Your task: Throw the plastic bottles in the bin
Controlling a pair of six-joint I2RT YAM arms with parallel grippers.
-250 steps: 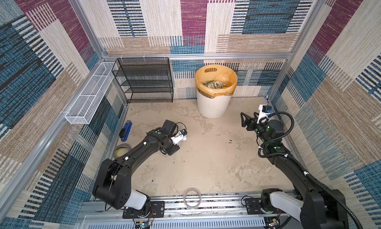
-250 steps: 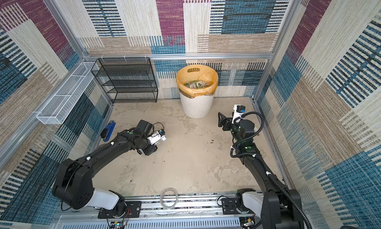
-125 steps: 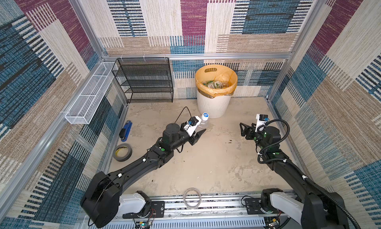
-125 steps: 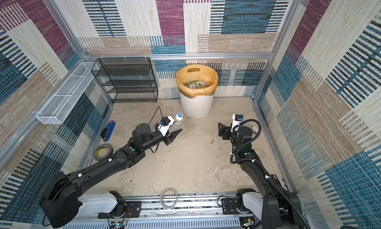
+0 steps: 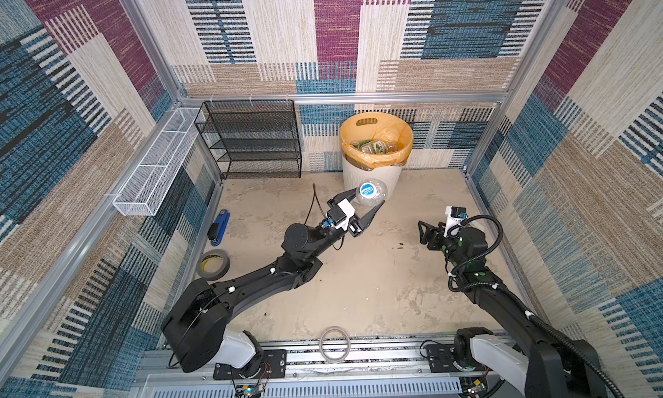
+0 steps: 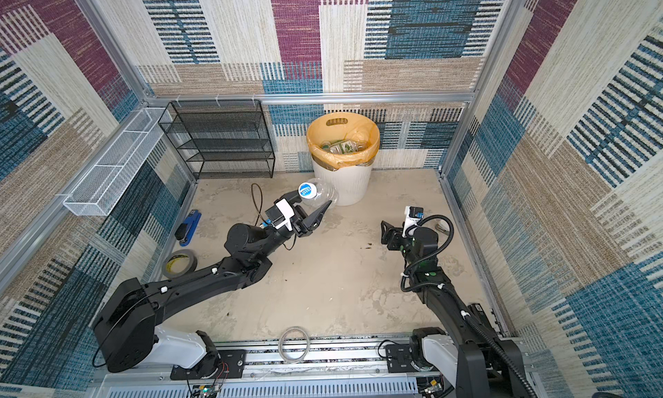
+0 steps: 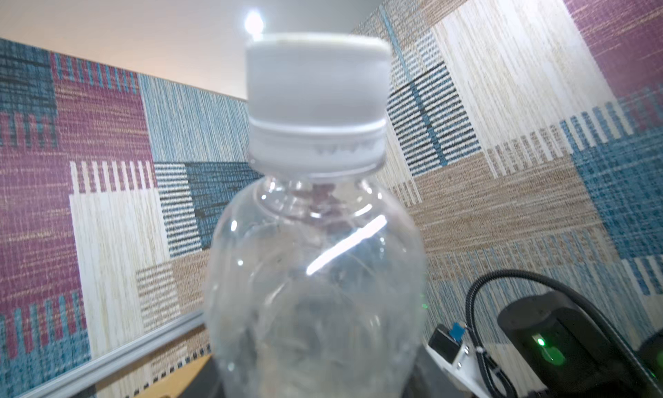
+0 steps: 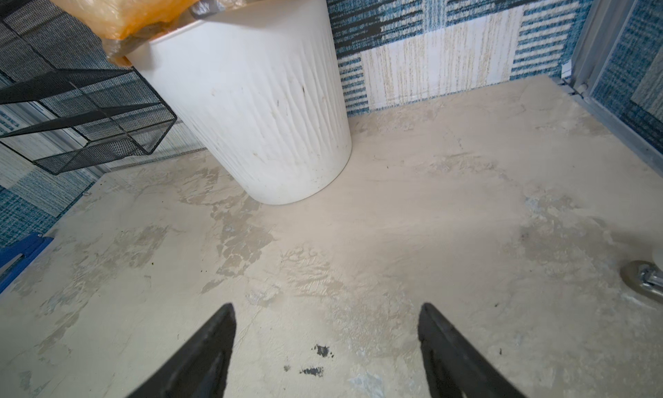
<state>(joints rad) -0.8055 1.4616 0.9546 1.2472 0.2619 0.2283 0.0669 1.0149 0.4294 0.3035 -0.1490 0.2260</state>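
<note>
A clear plastic bottle [image 5: 371, 194] with a blue-and-white cap top is held off the floor, upright, just in front of the bin [image 5: 373, 174], by my left gripper [image 5: 366, 199], which is shut on it. In the left wrist view the bottle [image 7: 315, 270] and its white cap [image 7: 315, 91] fill the middle and hide the fingers. The bin [image 6: 341, 184] is a round white ribbed bucket with an orange-yellow bag, and several bottles [image 5: 376, 147] lie inside it. My right gripper [image 5: 423, 231] hangs open and empty over bare floor, right of the bin [image 8: 251, 109].
A black mesh rack [image 5: 254, 141] stands at the back left beside the bin. A white wire basket [image 5: 158, 166] hangs on the left wall. A blue stapler [image 5: 219, 227] and a grey tape roll [image 5: 213, 265] lie by the left wall. A clear ring [image 5: 335, 344] rests at the front rail.
My left arm has swung from the left of the floor up and toward the bin, carrying the bottle. My right gripper has drawn back from the bin toward the front.
</note>
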